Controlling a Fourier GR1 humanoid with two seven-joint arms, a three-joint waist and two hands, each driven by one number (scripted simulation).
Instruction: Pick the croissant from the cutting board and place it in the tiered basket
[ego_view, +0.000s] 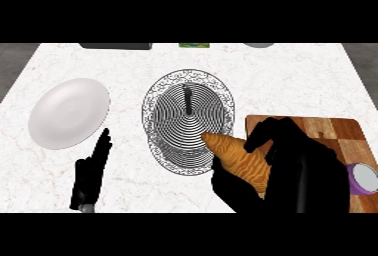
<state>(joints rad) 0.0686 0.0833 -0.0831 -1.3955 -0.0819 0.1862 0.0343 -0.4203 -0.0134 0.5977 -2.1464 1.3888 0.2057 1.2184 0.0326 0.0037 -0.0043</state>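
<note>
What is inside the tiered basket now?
The basket shows only its wire rings and centre post. The croissant, held by the right hand, covers its lower right rim, so that part is hidden.

Two black robot hands

The left hand (90, 175) is matte black, slim, with long tapering fingers and a small grey patch at its wrist. The right hand (295, 170) is the same black, showing broad and bulky.
</note>
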